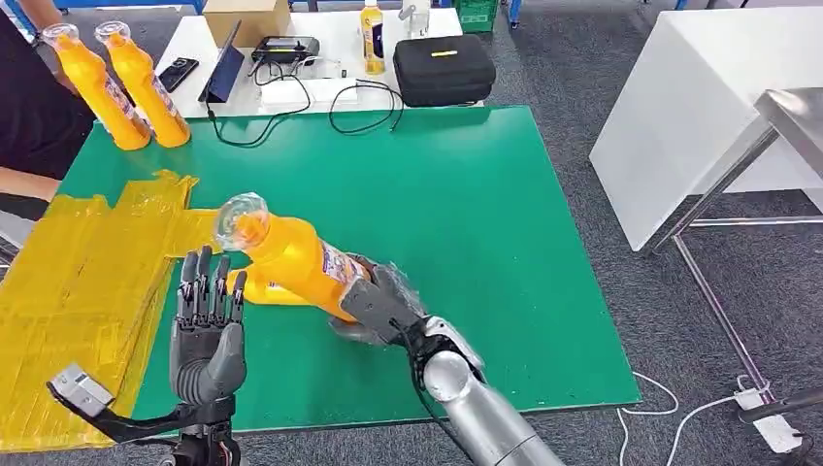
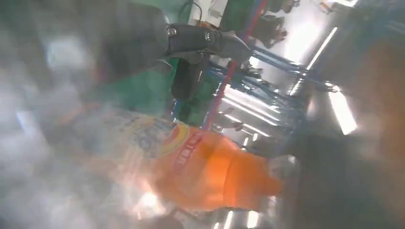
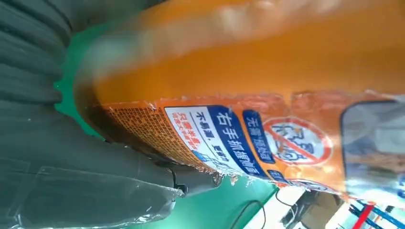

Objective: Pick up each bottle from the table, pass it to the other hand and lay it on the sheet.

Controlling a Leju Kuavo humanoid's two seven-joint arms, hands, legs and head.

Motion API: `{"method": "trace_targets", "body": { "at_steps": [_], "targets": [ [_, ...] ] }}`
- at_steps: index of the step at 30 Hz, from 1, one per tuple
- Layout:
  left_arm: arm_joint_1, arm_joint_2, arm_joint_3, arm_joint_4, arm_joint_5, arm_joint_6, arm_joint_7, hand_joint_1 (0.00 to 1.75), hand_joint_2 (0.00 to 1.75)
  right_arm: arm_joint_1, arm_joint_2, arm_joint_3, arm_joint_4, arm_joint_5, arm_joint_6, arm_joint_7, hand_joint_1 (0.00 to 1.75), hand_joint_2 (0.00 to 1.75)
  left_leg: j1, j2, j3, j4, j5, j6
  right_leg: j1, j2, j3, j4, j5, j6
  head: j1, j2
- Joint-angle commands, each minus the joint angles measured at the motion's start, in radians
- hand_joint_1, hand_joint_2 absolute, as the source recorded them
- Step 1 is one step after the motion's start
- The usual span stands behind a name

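My right hand (image 1: 380,303) grips the base of an orange bottle (image 1: 291,254) with a clear cap, held tilted above the green table (image 1: 466,223), cap pointing to the far left. The right wrist view shows its label (image 3: 248,138) close up. My left hand (image 1: 206,330) is raised just left of the bottle, fingers straight and apart, holding nothing. The left wrist view shows the same bottle (image 2: 205,167), blurred. Two more orange bottles (image 1: 121,83) stand at the table's far left corner. A crumpled yellow sheet (image 1: 87,282) covers the table's left side.
A person in dark clothes (image 1: 29,107) stands at the far left. Behind the green table, a white table holds a black case (image 1: 444,70), a tablet (image 1: 223,66), cables and a small bottle (image 1: 372,37). A white counter (image 1: 699,107) stands to the right.
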Motion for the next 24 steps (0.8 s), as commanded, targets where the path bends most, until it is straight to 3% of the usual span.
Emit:
{"method": "trace_targets", "body": {
  "at_steps": [1,8,21,24],
  "targets": [
    [-0.044,0.008,-0.044,0.043,-0.113,0.066,-0.035,0.0,1.75,-0.112,0.017,0.06,0.141,0.015,0.005,0.019,1.75,1.75,0.0,0.002,0.002,-0.001,0.0,-0.001,0.0,0.0,0.001,-0.001,0.0,-0.001,0.0,0.0],
    [-0.036,0.01,-0.041,0.033,-0.226,0.126,-0.059,0.0,1.75,-0.123,0.074,0.179,0.157,0.051,0.021,0.031,1.75,1.75,0.0,0.003,0.002,-0.001,0.0,-0.001,0.0,0.002,0.001,0.0,0.0,-0.001,0.0,0.0],
    [0.027,0.008,0.082,0.004,-0.202,0.11,-0.092,0.0,1.75,-0.056,0.074,0.595,0.145,-0.025,0.023,0.042,1.75,1.75,0.002,0.005,0.005,-0.003,-0.001,-0.002,0.002,0.003,0.004,-0.003,0.0,-0.001,0.0,0.0],
    [0.034,0.008,0.092,-0.001,-0.199,0.106,-0.093,0.0,1.75,-0.044,0.074,0.621,0.149,-0.031,0.001,0.036,1.75,1.75,0.002,0.002,0.003,-0.002,-0.001,-0.001,0.002,0.001,0.002,-0.001,0.0,-0.001,0.0,0.0]
  ]
}}
